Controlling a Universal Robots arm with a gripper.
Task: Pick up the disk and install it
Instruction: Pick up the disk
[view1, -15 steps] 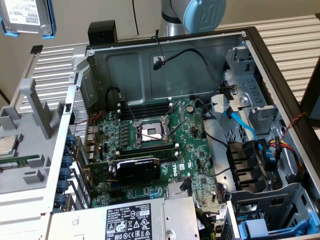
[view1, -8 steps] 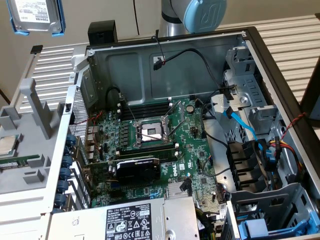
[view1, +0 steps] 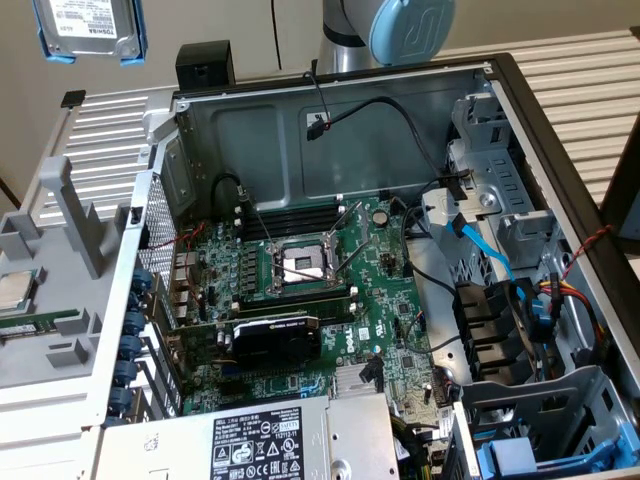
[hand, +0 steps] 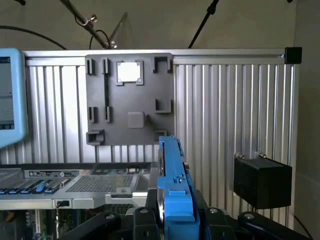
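The disk (view1: 88, 25), a silver drive with a white TOSHIBA label in a blue plastic frame, hangs in the air at the top of the exterior view's left, above the ribbed table and clear of the open computer case (view1: 200, 110). In the wrist view the disk (hand: 172, 170) stands edge-on, its blue frame rising between the black fingers (hand: 142, 220). My gripper (hand: 172, 217) is shut on it.
The open case holds a motherboard (view1: 300, 290), a grey power-supply box (view1: 280, 440) at the front, and drive bays with cables (view1: 500, 330) on the exterior view's right. A grey fixture plate (hand: 129, 102) carries a processor chip (hand: 128, 71). A black box (hand: 262, 181) sits on the table.
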